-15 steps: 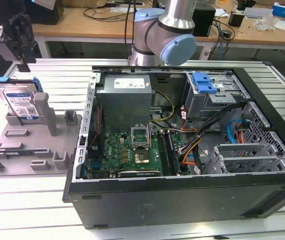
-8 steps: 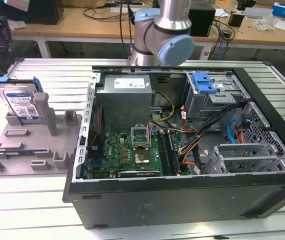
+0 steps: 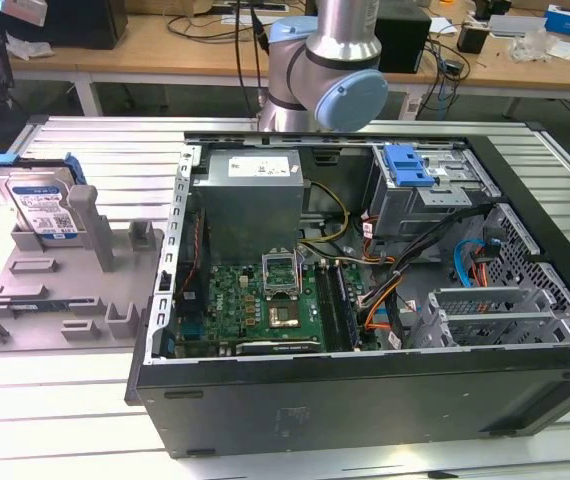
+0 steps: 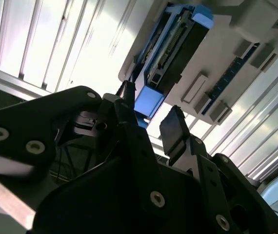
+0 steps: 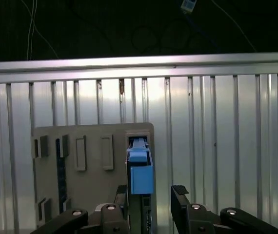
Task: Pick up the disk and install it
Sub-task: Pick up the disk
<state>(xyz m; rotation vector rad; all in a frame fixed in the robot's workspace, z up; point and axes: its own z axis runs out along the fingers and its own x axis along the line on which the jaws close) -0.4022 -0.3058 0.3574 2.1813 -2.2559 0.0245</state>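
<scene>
Disk (image 5: 140, 168) shows in line with the gap between my fingers (image 5: 180, 195), edge-on and thin, in both wrist views. My gripper (image 5: 150, 190) is spread wide, gripping nothing. The fingers are matt black, blocky links with flat pads and round pins, and they touch neither side of the disk. In the second wrist view its dark underside and a row of connector pins show inside the glossy blue plastic bracket.

In the exterior view the disk (image 3: 43, 205) stands on edge at that view's left, slotted into a grey moulded holder (image 3: 55, 290). Its silver face with the white-and-blue label is turned toward the camera, and its long axis runs along the holder's back end. The holder is flat with raised rectangular posts. It lies on a ribbed aluminium table (image 3: 85, 420). Beside it, to the exterior view's right, sits the open black computer case (image 3: 365, 380), with my arm (image 3: 335, 70) behind it.
</scene>
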